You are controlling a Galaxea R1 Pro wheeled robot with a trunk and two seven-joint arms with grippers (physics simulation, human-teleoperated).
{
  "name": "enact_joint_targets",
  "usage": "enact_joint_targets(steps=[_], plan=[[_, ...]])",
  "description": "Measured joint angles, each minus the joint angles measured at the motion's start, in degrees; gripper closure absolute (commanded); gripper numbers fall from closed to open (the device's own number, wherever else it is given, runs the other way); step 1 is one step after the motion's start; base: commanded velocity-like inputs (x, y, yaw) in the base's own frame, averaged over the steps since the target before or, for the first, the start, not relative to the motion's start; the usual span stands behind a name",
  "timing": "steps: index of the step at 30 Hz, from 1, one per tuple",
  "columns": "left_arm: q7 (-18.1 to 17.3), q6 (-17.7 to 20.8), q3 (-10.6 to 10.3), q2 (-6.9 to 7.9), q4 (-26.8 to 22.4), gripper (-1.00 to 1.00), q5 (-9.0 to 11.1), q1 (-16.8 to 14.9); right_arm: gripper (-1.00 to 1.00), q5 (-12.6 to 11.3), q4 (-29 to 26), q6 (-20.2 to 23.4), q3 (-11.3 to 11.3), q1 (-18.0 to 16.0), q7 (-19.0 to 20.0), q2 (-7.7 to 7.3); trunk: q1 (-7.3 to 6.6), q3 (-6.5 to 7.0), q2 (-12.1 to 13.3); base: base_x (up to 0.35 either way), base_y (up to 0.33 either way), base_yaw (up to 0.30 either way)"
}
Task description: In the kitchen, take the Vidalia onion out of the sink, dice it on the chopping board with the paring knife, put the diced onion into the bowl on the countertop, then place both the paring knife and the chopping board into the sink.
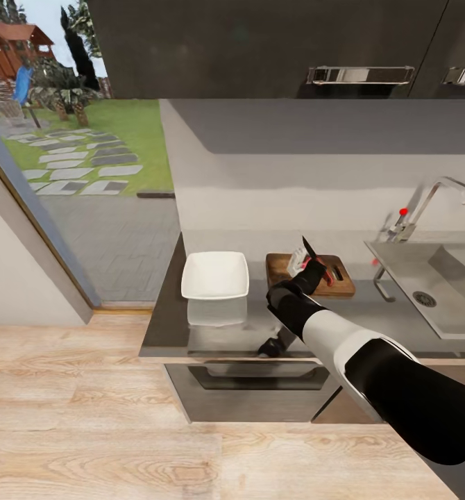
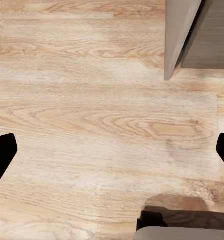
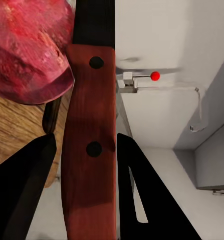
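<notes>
Grey surface [image 1: 371, 316] carries the sink [image 1: 434, 285] at its far right end, with the chopping board [image 1: 343, 283] just beside the sink's drainboard and the white bowl [image 1: 215, 274] on the board's other side. Over the board the right hand [image 1: 314, 267] is clenched on the paring knife [image 3: 89, 150], blade up, next to the Vidalia onion [image 3: 31, 47] on the board. Left hand [image 2: 112, 150] hangs over the wooden floor [image 2: 91, 115] with its fingers [image 2: 1, 152] spread wide, released.

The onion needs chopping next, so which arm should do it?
The right one, I think. Its tool already grips the paring knife over the chopping board, with the Vidalia onion right beside the blade. The left tool is open, pointing at the floor.
</notes>
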Motion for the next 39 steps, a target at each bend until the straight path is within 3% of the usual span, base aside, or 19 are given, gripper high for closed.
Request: enact_joint_targets(steps=[17, 22, 26, 32, 35, 39], plan=[[0.0, 0.0, 0.0, 0.00, 0.0, -1.00, 0.0, 0.0, 1.00, 0.1, -1.4, -0.4, -0.6, 0.0, -0.3, 0.00, 0.00, 0.00, 0.0, 0.000, 0.000, 0.000], [0.0, 0.0, 0.0, 0.00, 0.0, -1.00, 0.0, 0.0, 1.00, 0.8, -7.5, 0.5, -0.9, 0.0, -0.2, 0.01, 0.00, 0.00, 0.0, 0.000, 0.000, 0.000], [0.0, 0.0, 0.0, 0.00, 0.0, -1.00, 0.0, 0.0, 1.00, 0.8, -14.3, 5.0, -1.0, 0.0, 0.0, -2.31, 0.00, 0.00, 0.0, -0.001, 0.000, 0.000], [0.0, 0.0, 0.0, 0.00, 0.1, -1.00, 0.1, 0.0, 1.00, 0.7, -16.6, 6.9, -0.8, 0.1, 0.0, -2.74, 0.03, 0.00, 0.0, -0.183, 0.000, 0.000], [0.0, 0.0, 0.0, 0.00, 0.1, -1.00, 0.0, 0.0, 1.00, 0.6, -16.7, 7.1, -0.4, 0.0, 0.0, -2.65, 0.04, 0.00, 0.0, -0.311, 0.000, 0.000], [0.0, 0.0, 0.0, -0.01, 0.1, -1.00, 0.1, 0.0, 1.00, 0.5, -16.3, 7.1, 2.1, 0.1, 0.0, -2.35, 0.03, 0.00, 0.0, -0.330, 0.000, 0.000]])
